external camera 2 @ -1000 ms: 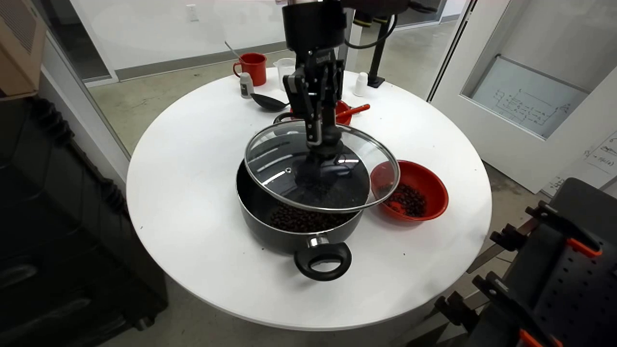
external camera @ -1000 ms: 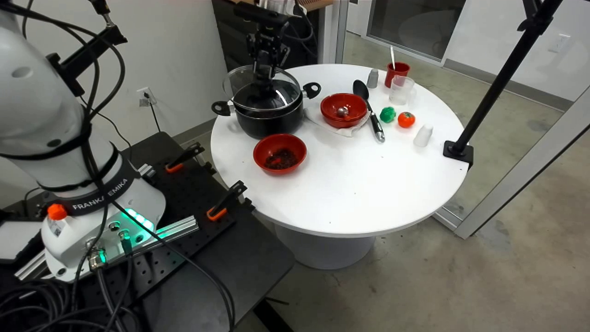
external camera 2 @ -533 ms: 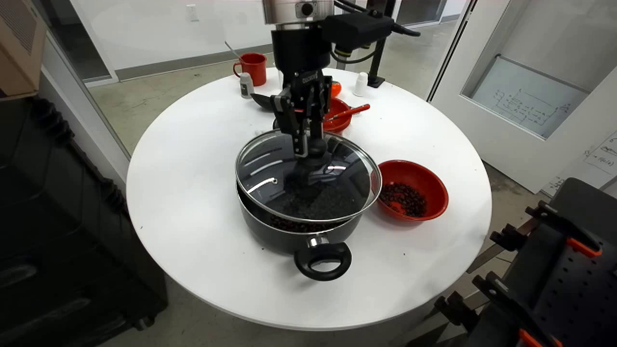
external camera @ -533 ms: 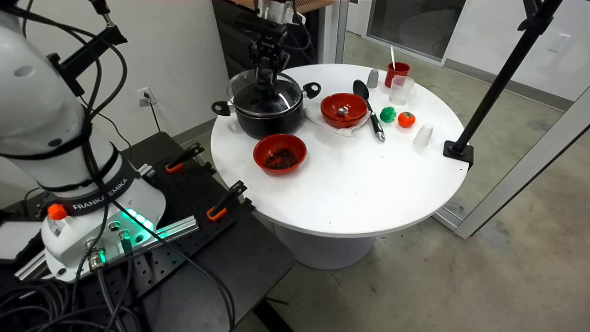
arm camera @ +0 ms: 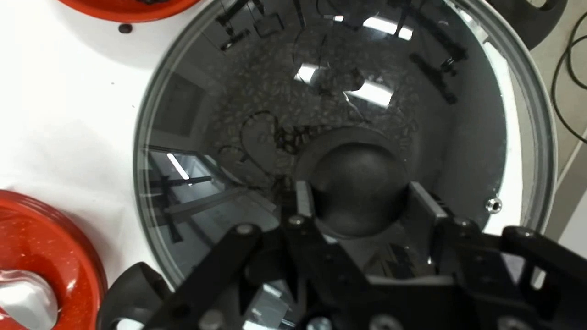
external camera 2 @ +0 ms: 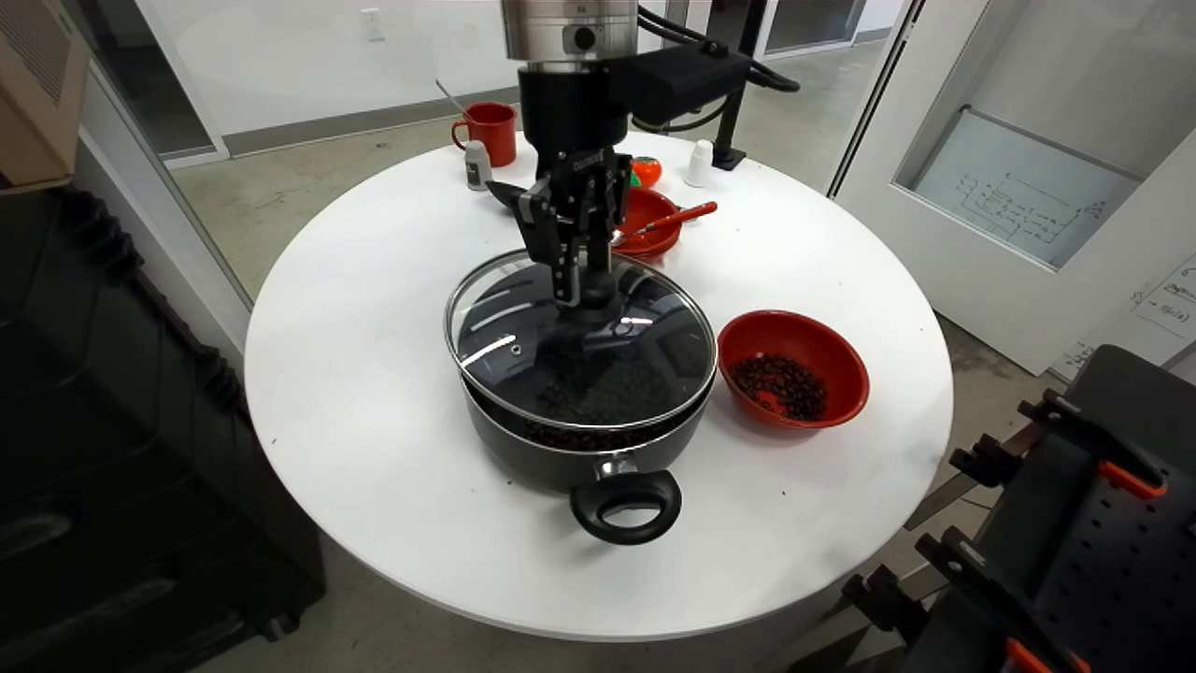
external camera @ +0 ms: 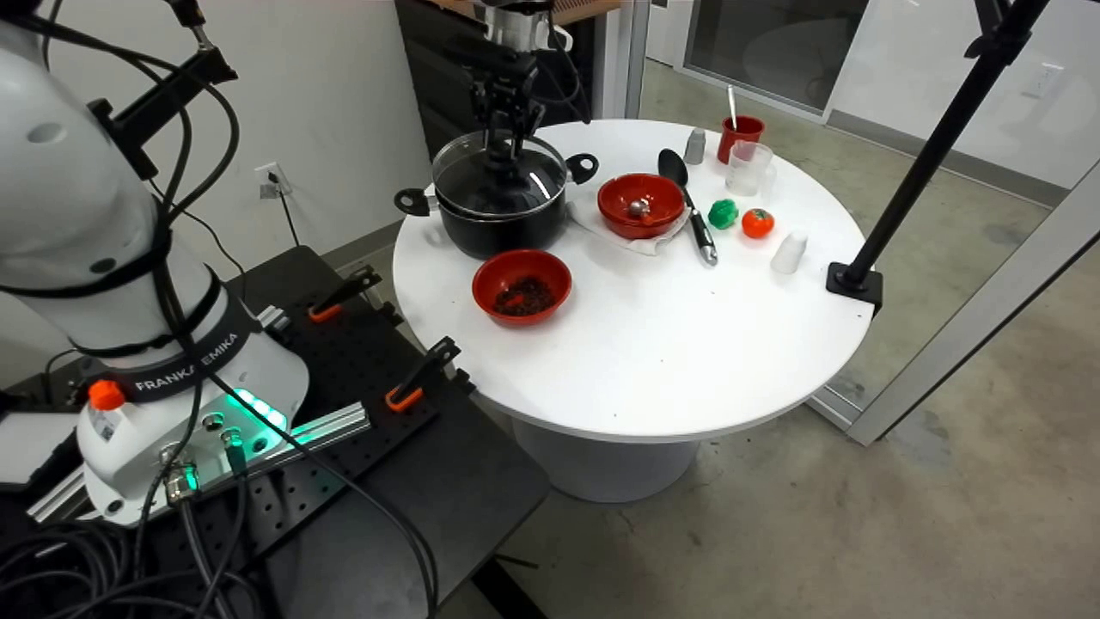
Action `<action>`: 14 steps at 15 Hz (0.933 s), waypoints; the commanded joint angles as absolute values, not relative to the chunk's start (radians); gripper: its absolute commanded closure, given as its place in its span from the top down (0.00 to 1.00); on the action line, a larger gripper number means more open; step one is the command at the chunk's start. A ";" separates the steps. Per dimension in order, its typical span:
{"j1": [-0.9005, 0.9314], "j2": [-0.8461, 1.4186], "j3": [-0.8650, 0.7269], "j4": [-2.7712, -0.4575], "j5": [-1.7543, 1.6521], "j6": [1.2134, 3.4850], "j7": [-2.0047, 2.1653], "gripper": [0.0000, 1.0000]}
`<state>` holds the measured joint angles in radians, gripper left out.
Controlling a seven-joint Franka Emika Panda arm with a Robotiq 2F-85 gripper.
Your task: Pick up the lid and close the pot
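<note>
The clear glass lid with its metal rim lies over the black pot, almost level. In that exterior view a narrow gap shows at the near side between lid and pot rim, with dark beans inside. I cannot tell whether the lid touches the pot at the far side. In another exterior view the lid sits over the pot. My gripper is shut on the lid's black knob. In the wrist view the fingers flank the knob, and the lid fills the middle.
A red bowl of beans stands close beside the pot. Red bowls with a spoon, a black ladle, a tomato, a green vegetable, shakers and a red mug stand on the white table.
My gripper has carried the lid lower and across, away from the bean bowl and more squarely over the pot. The lid looks more level, and the gap has narrowed. The pot has not moved.
</note>
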<state>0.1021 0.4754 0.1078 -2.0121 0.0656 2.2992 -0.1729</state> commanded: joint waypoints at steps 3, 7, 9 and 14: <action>0.112 0.475 0.103 -2.001 0.028 2.299 -0.132 0.25; 0.126 0.479 0.094 -2.007 -0.006 2.302 -0.099 0.25; 0.135 0.485 0.089 -2.008 -0.030 2.303 -0.074 0.25; 0.157 0.495 0.083 -2.010 -0.081 2.306 -0.020 0.25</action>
<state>0.1335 0.4916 0.1024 -2.0132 -0.0368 2.3011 -0.0638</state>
